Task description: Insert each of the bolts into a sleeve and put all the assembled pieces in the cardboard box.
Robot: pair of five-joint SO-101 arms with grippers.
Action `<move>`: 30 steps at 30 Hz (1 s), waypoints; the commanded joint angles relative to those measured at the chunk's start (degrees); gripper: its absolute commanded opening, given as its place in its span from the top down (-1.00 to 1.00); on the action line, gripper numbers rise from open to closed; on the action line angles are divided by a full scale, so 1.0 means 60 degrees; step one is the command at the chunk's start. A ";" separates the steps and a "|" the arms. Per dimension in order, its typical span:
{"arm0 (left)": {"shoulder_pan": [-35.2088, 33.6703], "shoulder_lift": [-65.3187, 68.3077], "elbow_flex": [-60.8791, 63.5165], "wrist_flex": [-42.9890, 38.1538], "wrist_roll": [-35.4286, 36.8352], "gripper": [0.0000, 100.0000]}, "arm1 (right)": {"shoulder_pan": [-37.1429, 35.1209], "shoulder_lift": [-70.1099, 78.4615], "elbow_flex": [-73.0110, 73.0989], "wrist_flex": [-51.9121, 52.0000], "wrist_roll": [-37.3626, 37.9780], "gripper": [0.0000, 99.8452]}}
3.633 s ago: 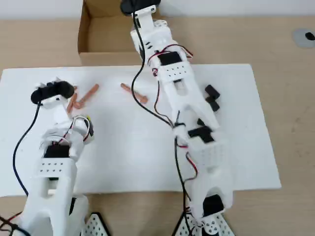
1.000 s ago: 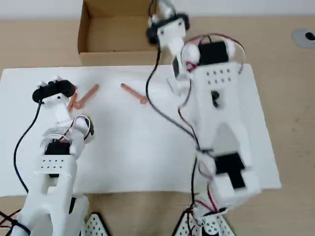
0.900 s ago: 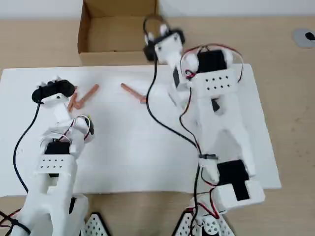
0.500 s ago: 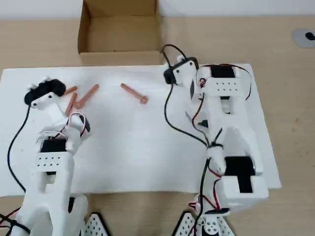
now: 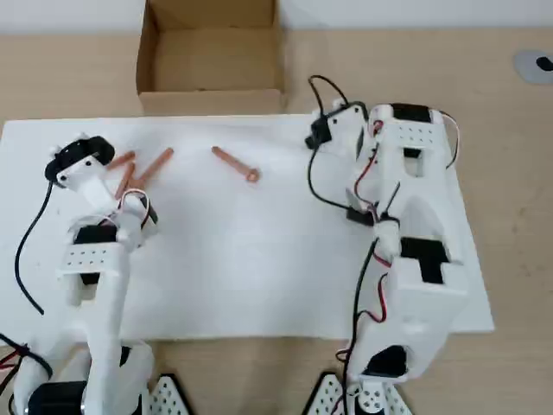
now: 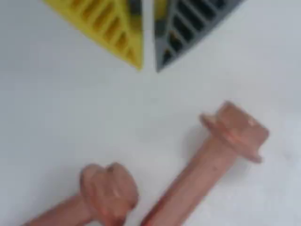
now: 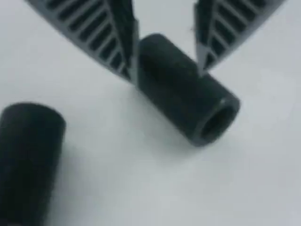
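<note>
High view: the right arm has swung back from over the cardboard box (image 5: pixel 212 102) to the right side of the white mat (image 5: pixel 259 259), so a fresh pick seems under way. Loose bolts (image 5: pixel 235 162) lie at the mat's upper left, some beside the left claw (image 5: pixel 82 157).

Left wrist view: the left claw (image 6: pixel 149 61) is nearly closed and empty, near two bolts. The larger bolt (image 6: pixel 207 165) has its head at centre right and its shank running to lower left.

Right wrist view: the right claw (image 7: pixel 165 52) stands apart, astride a sleeve (image 7: pixel 186 89) lying flat. The sleeve's long axis runs upper left to lower right, with the bore facing lower right. Another sleeve (image 7: pixel 30 155) lies at lower left.
</note>
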 commanded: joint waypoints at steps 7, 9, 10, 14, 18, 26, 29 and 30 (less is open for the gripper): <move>-0.0044 0.0007 -0.0469 -0.0161 0.0073 0.95 | 0.0139 -0.0198 -0.1179 0.1685 0.2989 0.62; -0.0044 0.0007 -0.0469 -0.0161 0.0059 0.95 | 0.0139 -0.0198 -0.1502 0.2066 0.3370 0.52; -0.0044 0.0007 -0.0469 -0.0161 0.0059 0.95 | 0.0139 -0.0198 -0.1604 0.2168 0.3414 0.49; -0.0044 0.0007 -0.0469 -0.0161 0.0059 0.95 | 0.0095 -0.0183 -0.1326 0.2198 0.3546 0.47; -0.0029 0.0007 -0.0469 -0.0161 0.0059 0.95 | -0.0374 -0.0183 -0.0476 0.2168 0.3795 0.47; -0.0029 0.0007 -0.0469 -0.0161 0.0059 0.95 | -0.0520 -0.0037 -0.0374 0.2183 0.4440 0.47; -0.0029 0.0022 -0.0469 -0.0161 -0.0088 0.95 | -0.0520 0.0359 -0.0418 0.2183 0.4586 0.47; -0.0029 0.0022 -0.0469 -0.0161 -0.0161 0.95 | -0.0505 0.0520 -0.0432 0.2183 0.4586 0.47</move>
